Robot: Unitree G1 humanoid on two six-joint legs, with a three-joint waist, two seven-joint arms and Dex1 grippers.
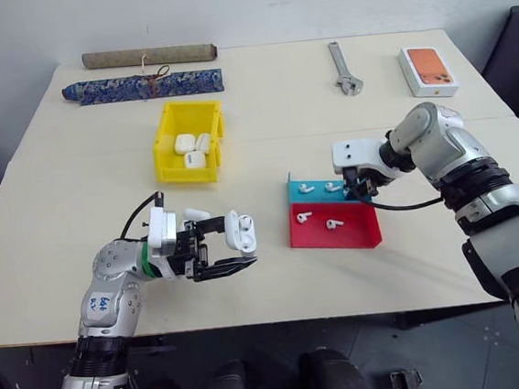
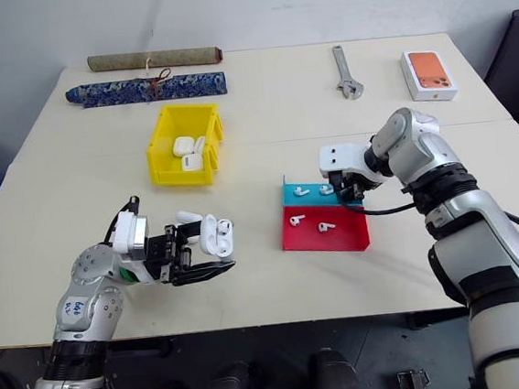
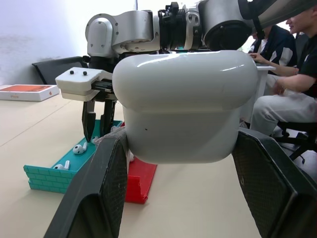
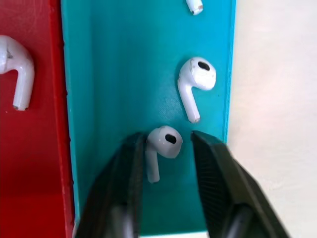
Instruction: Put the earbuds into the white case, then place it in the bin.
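The left tool [image 1: 219, 253] is clenched on the white case [image 1: 239, 231], holding it well above the counter [image 1: 341, 279] with its lid flipped open, well to the near-left of the blue tray [image 1: 298, 193]. From the left wrist the case [image 3: 185, 106] sits between the two black fingers [image 3: 99, 193], pressed from both sides.

The right tool [image 1: 358, 188] points steeply down into the blue tray, at its right end. Its fingers [image 4: 116, 193] stand either side of one earbud [image 4: 161, 148] lying on the tray floor — narrowed around it, with one finger touching the stem side and a thin gap showing at the other, so I cannot tell whether the earbud is truly gripped. A second earbud [image 4: 194, 84] lies just beyond it in the same tray.

The red tray [image 1: 334, 226] touches the blue tray's near edge and holds two more earbuds [image 1: 304, 217]. The bin [image 1: 189, 141] stands well up-left of the blue tray, with several white cases [image 1: 192, 149] inside.
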